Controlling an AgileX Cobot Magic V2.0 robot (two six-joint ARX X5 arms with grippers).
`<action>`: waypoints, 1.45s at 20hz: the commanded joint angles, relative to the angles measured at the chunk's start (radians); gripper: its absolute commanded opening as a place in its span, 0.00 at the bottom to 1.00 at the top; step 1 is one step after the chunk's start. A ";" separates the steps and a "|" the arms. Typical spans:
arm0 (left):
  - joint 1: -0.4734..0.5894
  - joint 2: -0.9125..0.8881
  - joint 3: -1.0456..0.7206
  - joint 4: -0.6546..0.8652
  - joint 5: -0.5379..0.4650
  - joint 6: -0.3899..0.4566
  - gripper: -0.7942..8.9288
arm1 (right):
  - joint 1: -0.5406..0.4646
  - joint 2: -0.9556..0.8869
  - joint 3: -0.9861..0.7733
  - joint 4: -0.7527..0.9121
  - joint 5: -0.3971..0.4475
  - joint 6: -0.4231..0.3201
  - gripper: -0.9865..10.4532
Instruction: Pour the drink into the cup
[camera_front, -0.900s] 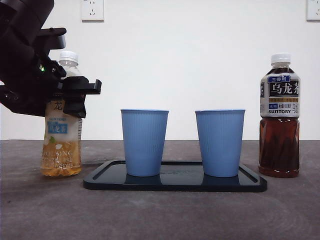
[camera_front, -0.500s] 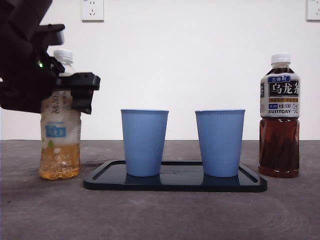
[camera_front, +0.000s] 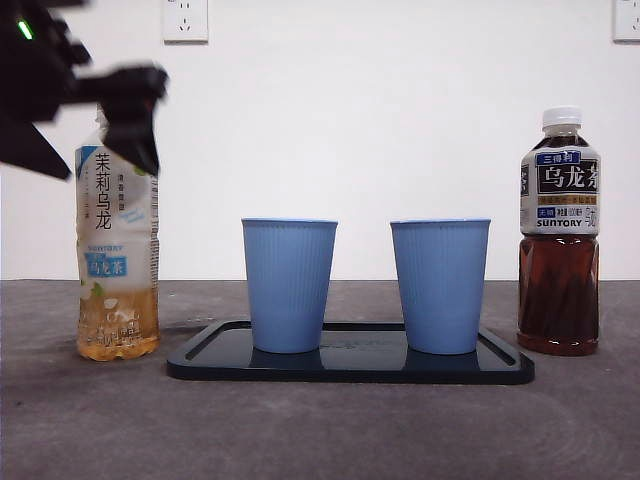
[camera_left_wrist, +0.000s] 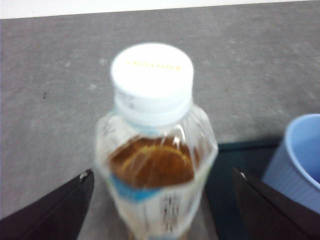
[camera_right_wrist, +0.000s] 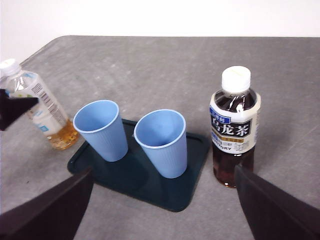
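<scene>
A pale tea bottle (camera_front: 117, 255) with a white cap (camera_left_wrist: 152, 70) stands upright on the table, left of the tray. My left gripper (camera_front: 125, 110) hovers at its neck, blurred in the front view. In the left wrist view the left gripper (camera_left_wrist: 162, 174) is open, its jaws wide on either side of the bottle (camera_left_wrist: 152, 165) without touching it. Two blue cups (camera_front: 289, 285) (camera_front: 440, 285) stand on a dark tray (camera_front: 210, 350). My right gripper (camera_right_wrist: 162, 171) is open high above the table, holding nothing.
A dark tea bottle (camera_front: 559, 230) with a white cap stands right of the tray, also seen in the right wrist view (camera_right_wrist: 234, 127). The grey table ends at a white wall with sockets (camera_front: 185, 20).
My left gripper has risen from the middle of the pale bottle to its neck, uncovering the label. The bottle still shows the same side of its label.
</scene>
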 joint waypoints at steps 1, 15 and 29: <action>-0.028 -0.082 0.045 -0.151 0.002 -0.032 0.54 | 0.004 0.003 0.012 0.000 -0.038 0.001 0.48; -0.098 -0.378 0.378 -0.830 0.383 -0.024 0.53 | 0.004 0.003 0.012 -0.077 -0.265 -0.013 0.48; -0.097 -0.476 0.385 -0.831 0.431 -0.017 0.11 | 0.004 0.003 0.012 -0.072 -0.265 -0.009 0.11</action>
